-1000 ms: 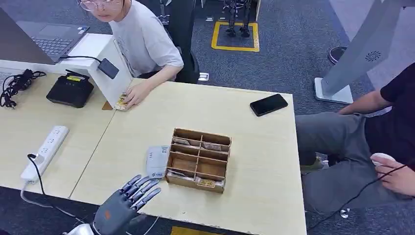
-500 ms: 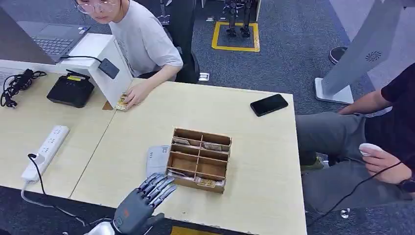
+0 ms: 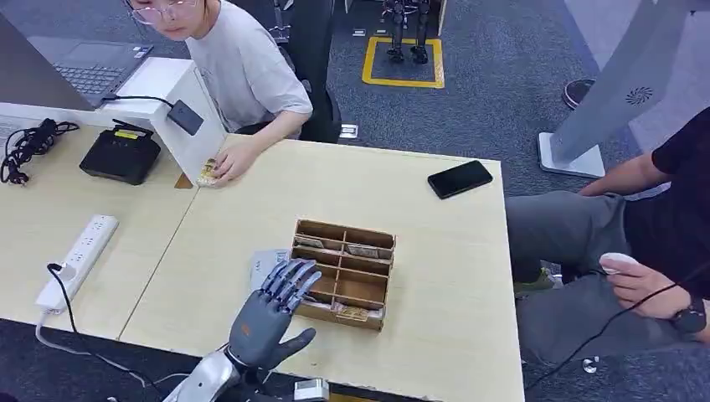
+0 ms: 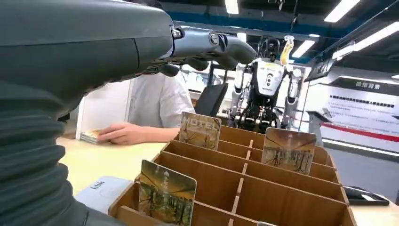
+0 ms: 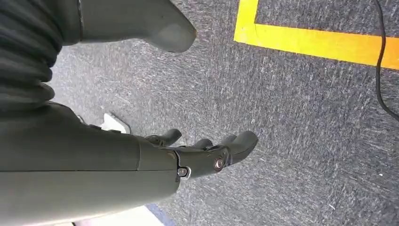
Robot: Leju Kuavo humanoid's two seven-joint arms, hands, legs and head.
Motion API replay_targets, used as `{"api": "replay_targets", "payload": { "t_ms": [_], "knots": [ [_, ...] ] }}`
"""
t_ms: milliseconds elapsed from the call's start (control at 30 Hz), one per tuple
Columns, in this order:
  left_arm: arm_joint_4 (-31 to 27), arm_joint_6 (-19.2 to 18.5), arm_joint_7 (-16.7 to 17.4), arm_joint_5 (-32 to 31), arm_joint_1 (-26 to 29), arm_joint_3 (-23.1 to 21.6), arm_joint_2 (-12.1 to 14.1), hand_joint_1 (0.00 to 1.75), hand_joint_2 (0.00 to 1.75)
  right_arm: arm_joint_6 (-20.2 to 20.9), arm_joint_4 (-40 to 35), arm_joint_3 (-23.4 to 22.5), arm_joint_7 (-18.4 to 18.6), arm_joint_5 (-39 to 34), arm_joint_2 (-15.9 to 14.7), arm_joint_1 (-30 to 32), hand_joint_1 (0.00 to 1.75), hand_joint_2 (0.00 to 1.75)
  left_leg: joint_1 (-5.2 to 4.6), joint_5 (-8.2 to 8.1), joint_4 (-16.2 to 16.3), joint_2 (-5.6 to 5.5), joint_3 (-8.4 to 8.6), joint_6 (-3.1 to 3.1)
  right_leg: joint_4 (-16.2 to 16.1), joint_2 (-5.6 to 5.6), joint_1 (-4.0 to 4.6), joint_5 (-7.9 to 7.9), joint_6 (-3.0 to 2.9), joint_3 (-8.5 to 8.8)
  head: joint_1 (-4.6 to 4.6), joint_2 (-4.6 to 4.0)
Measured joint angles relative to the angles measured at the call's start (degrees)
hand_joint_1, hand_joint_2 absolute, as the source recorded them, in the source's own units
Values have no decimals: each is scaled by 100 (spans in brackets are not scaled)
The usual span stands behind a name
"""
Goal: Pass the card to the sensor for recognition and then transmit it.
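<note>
From the head view, the left hand (image 3: 270, 316) hovers with fingers spread and nothing in it, over the near left corner of the wooden card box (image 3: 342, 272). The cards stand up in the slots just ahead of the fingertips — this hand is the near 1.

From the left wrist view, the closest card (image 4: 167, 192) stands upright in the nearest slot, right below and in front of the fingers (image 4: 214, 44).

From the right wrist view, the right hand (image 5: 197, 155) hangs over the carpet, fingers loosely bent, holding nothing — far from the box, I think.
</note>
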Motion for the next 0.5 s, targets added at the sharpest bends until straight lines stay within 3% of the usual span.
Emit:
{"api": "replay_targets", "payload": {
  "t_ms": [500],
  "knots": [
    [619, 0, 149, -642, -154, 33, 13, 0, 175, 7, -2, 142, -28, 2, 2, -2, 0, 175, -1, 0, 0, 0, 0, 0, 0, 0, 0, 0, 0, 1, 0, 0]
  ]
}}
